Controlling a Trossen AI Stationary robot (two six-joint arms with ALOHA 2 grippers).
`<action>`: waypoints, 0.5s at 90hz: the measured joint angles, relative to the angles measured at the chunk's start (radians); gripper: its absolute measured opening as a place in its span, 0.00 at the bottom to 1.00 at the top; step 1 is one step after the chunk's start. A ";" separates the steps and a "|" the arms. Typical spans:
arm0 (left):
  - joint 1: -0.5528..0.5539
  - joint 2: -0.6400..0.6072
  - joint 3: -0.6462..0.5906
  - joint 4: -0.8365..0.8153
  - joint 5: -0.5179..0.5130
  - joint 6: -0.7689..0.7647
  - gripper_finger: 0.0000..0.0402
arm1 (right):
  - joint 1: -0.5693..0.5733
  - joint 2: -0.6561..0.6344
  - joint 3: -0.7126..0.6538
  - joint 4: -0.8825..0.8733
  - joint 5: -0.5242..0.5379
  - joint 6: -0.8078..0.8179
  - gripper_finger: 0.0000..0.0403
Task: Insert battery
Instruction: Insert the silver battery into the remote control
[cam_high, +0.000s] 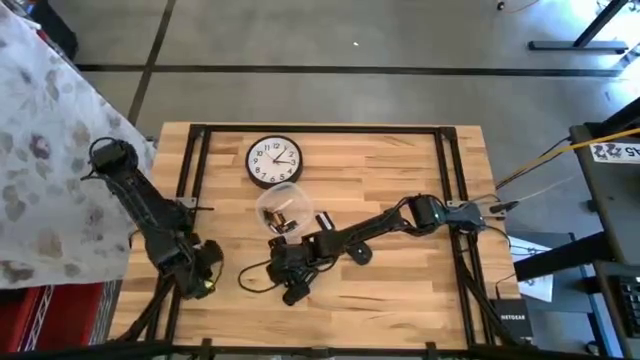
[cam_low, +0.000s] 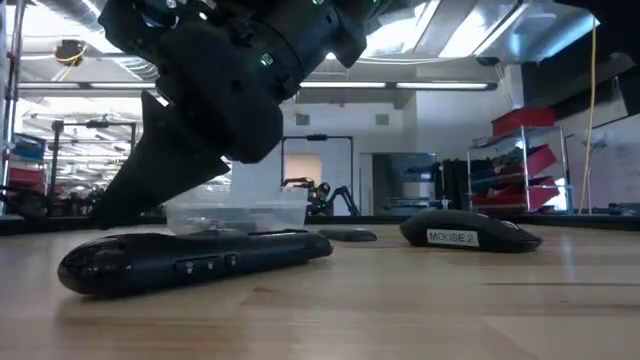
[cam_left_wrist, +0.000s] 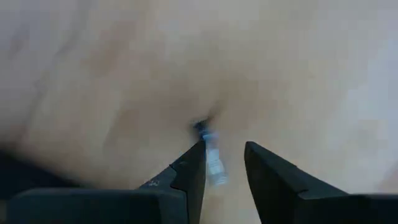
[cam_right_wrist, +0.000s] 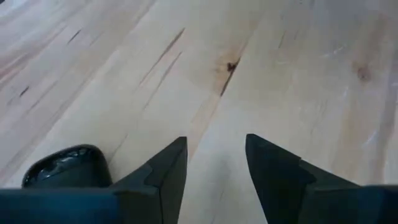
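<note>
hovering right gripper (cam_right_wrist: 214, 165), fingers apart, beside remote (cam_low: 190, 262); left gripper (cam_left_wrist: 222, 165) apart, table (cam_high: 400, 290) edge

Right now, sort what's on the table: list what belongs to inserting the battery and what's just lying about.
For the job: remote, by the open jaws of the right arm; clear tub, contents unclear.
Lying about: clock; mouse labelled MOUSE 2; left arm waits near the table's left edge.

Bare wood lies ahead of the right gripper (cam_right_wrist: 214, 155); remote (cam_low: 190, 262), clear tub (cam_high: 282, 208) and clock (cam_high: 274, 161) crowd the table's (cam_high: 400, 290) middle.
</note>
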 joint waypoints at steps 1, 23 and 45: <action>-0.004 0.000 -0.003 0.000 0.000 -0.010 0.24 | 0.000 0.000 0.000 0.000 0.000 0.000 0.37; -0.036 -0.003 -0.100 0.100 0.026 -0.107 0.25 | 0.000 0.000 0.000 0.000 0.000 0.008 0.37; -0.035 -0.003 -0.114 0.116 -0.017 -0.092 0.24 | 0.000 0.000 0.001 -0.001 0.001 0.010 0.37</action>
